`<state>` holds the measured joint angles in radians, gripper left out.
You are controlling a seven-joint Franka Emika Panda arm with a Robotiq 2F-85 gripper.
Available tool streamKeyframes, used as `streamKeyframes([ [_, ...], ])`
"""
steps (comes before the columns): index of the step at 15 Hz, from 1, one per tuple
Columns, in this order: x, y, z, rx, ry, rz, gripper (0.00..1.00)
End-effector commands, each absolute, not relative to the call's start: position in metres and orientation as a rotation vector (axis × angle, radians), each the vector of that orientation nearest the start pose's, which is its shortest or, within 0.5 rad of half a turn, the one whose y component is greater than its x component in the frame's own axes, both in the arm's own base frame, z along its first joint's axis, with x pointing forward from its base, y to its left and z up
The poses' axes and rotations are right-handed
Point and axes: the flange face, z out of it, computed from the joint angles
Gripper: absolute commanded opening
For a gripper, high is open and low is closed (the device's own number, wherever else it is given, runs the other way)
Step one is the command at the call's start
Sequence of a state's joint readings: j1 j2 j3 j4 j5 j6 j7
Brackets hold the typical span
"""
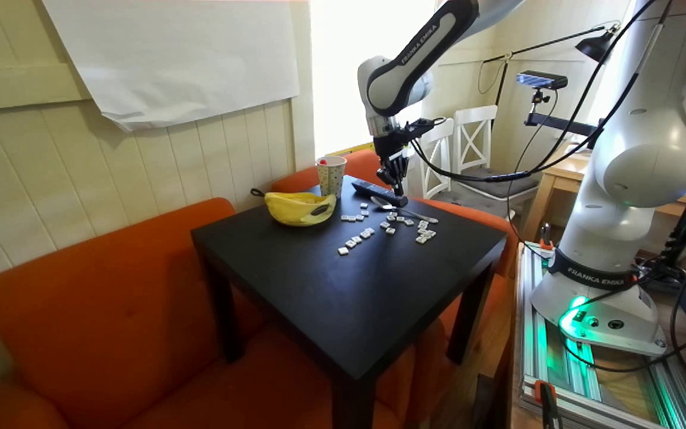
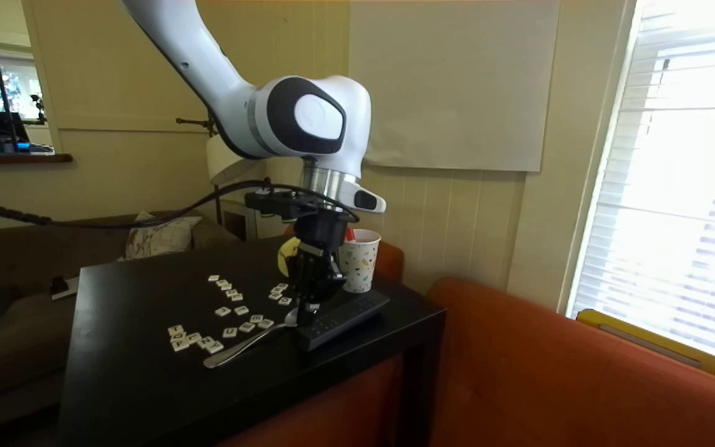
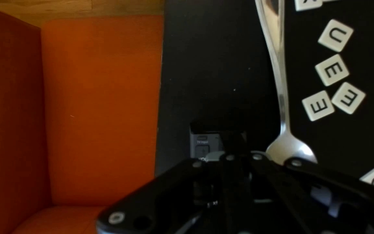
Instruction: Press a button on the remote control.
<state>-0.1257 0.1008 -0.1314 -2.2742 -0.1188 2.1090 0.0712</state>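
Tool [image 2: 308, 313] points down, clenched, tip at the end of the TV remote [image 2: 346, 317] nearer the spoon [image 3: 283, 100]; can't tell if it's touching. Franka arm [image 2: 224, 93] hangs above the desk [image 1: 349, 298]. Remote lies face up on the desk, close to the edge facing the window [image 2: 668, 186] & approx. parallel to it. In the wrist view, "TV Input" & "VOL" btns [image 3: 202, 150] show just past the tool, most of the rest hidden. Past that edge there's an orange seat [image 3: 102, 97]. Spoon's on the remote's inner side, i.e. away from the edge: bowl just beside the tool, handle running approx. along the same edge. Letter tiles [image 3: 332, 70], incl. a U & some E's, are scattered farther in, toward the desk's middle. Patterned paper cup [image 2: 359, 267], w/ smth red [image 2: 350, 234] at its rim, stands upright nr the corner by the wall [image 1: 212, 161], close to the remote's other end. Yellow banana-shaped pouch [image 1: 298, 210] sits nr the wall-side edge, btwn the cup & the next corner.
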Motion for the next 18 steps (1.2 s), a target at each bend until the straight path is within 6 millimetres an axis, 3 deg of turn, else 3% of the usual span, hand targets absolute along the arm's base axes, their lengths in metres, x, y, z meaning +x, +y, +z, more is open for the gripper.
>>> streamKeyframes([
  [1, 0.483, -0.13, 0.291, -3.147, 0.427, 0.469, 0.0],
  [15, 0.484, -0.126, 0.28, -3.149, 0.412, 0.498, 0.0],
  [18, 0.485, -0.128, 0.268, -3.154, 0.422, 0.531, 0.0],
])
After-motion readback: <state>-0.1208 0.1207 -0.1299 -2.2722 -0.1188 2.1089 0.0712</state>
